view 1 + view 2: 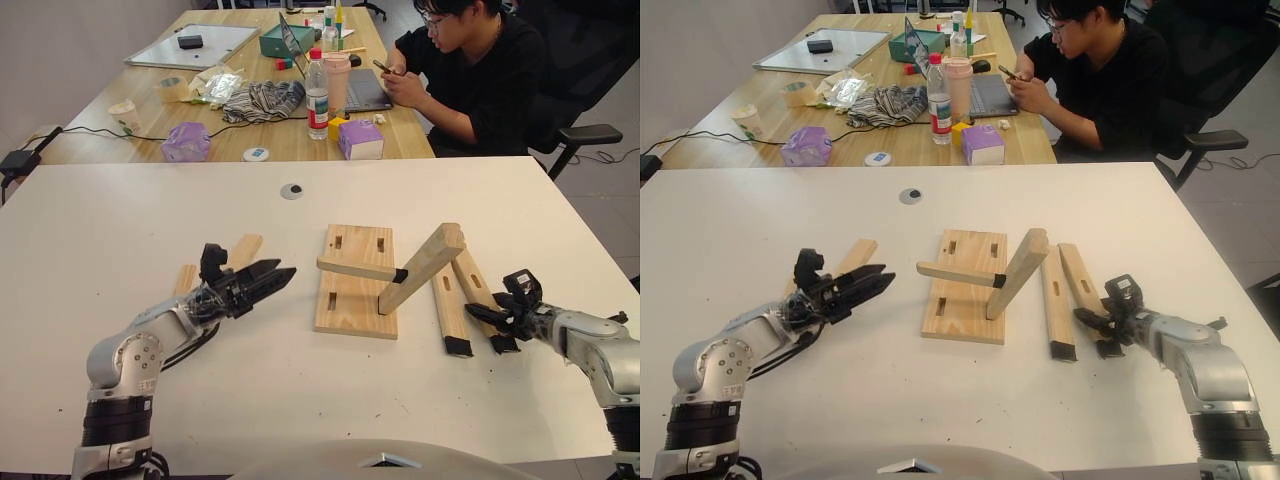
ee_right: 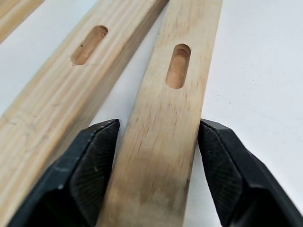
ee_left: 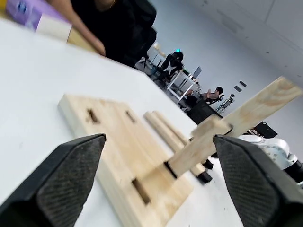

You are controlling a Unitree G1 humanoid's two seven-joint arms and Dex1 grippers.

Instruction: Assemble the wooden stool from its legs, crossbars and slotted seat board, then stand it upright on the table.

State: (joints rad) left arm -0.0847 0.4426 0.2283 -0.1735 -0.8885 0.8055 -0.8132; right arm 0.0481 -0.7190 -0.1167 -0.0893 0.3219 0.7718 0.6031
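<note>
**Loose leg straddled, not yet clamped**

The white surface [image 1: 120, 230] carries a pale rectangular slotted pine seat board [image 1: 345, 305] at centre. A square pine leg [image 1: 425, 265] w/ thin crossbar [image 1: 355, 267] is seated in it, tilted. The outer loose black-footed leg [image 1: 478, 290], just right of the board, is straddled near its foot by the right gripper [image 1: 497, 322], fingers apart. The left gripper [image 1: 262, 277] is held wide open. Pine is judged light, stiff, smooth; best taken across narrow sides.

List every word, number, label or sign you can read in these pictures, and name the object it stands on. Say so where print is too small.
Nothing can be read in these pictures.
water bottle label: print too small to read.
purple box: markings too blurred to read.
round white disc: blue mark, unreadable.
seat board and legs: bare wood, no writing.
</note>
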